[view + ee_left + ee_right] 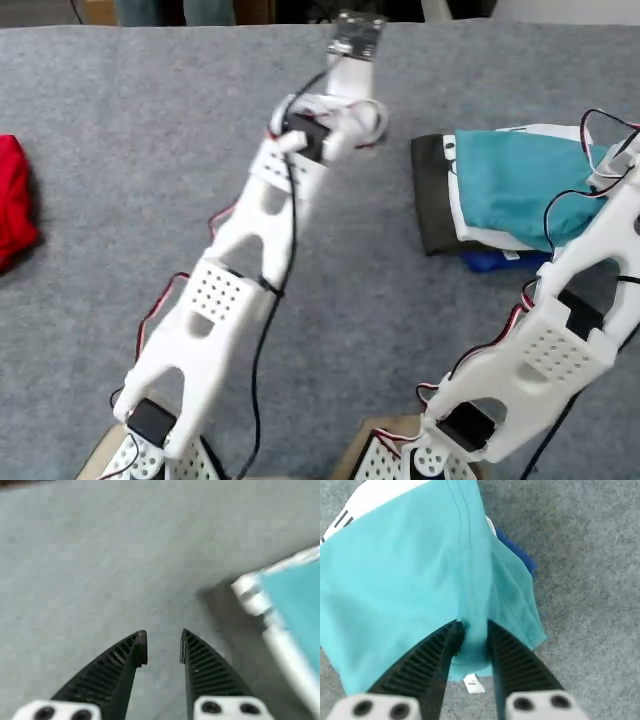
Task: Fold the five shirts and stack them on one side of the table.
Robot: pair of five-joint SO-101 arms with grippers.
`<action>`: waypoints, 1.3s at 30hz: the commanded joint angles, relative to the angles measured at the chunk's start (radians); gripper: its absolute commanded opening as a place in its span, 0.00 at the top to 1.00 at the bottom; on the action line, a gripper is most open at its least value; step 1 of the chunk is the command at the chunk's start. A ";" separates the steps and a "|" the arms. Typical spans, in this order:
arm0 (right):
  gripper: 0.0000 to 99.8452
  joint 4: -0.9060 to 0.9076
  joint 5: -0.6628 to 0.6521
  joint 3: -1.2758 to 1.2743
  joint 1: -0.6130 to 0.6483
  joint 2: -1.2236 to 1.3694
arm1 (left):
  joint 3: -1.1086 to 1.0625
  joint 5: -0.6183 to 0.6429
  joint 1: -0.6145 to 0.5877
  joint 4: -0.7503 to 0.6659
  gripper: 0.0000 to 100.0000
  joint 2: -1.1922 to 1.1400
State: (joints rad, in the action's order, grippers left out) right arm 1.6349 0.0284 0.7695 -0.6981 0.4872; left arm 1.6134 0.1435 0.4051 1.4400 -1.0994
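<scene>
A stack of folded shirts lies at the table's right side, with a teal shirt (pixel 510 185) on top of white, dark grey (pixel 430 200) and blue (pixel 490 260) ones. My right gripper (pixel 474 632) is over the teal shirt (pixel 415 575) at its edge, shut on a fold of the fabric, and creases run toward the fingers. A red shirt (pixel 12 200) lies crumpled at the far left edge. My left gripper (pixel 163 647) hangs open above bare grey table, to the left of the stack (pixel 295 605), holding nothing. The left arm (pixel 290 170) stretches toward the table's far middle.
Grey felt table (pixel 130 120) spans the whole view. A wide bare stretch lies between the red shirt and the stack. The right arm (pixel 570 310) rises from the front right beside the stack. The arm bases stand at the front edge.
</scene>
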 commanded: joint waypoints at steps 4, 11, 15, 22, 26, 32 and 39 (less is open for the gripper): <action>0.89 0.003 0.000 0.054 -0.054 -0.064 | 0.053 -0.107 -0.185 0.299 0.87 0.187; 0.89 0.005 0.003 0.148 -0.018 -0.108 | 0.050 -0.135 -0.473 0.321 0.87 0.325; 0.87 0.006 0.003 0.222 0.003 -0.137 | 0.048 -0.135 -0.651 0.321 0.87 0.354; 0.66 0.008 -0.006 0.242 0.020 -0.157 | 0.048 -0.138 -0.901 0.321 0.87 0.351; 0.67 0.040 -0.005 0.242 0.046 -0.136 | 0.047 -0.172 -0.989 0.321 0.87 0.350; 0.99 0.098 -0.003 0.243 0.092 -0.008 | -0.104 -0.212 -1.125 0.321 0.87 0.316; 0.98 0.101 -0.005 0.246 0.026 0.157 | -0.269 -0.216 -1.296 0.318 0.86 0.195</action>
State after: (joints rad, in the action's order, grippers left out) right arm 1.7346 0.0269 0.9766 -0.6398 0.6176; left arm 1.3663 -0.0621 -0.8332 1.7545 -0.8892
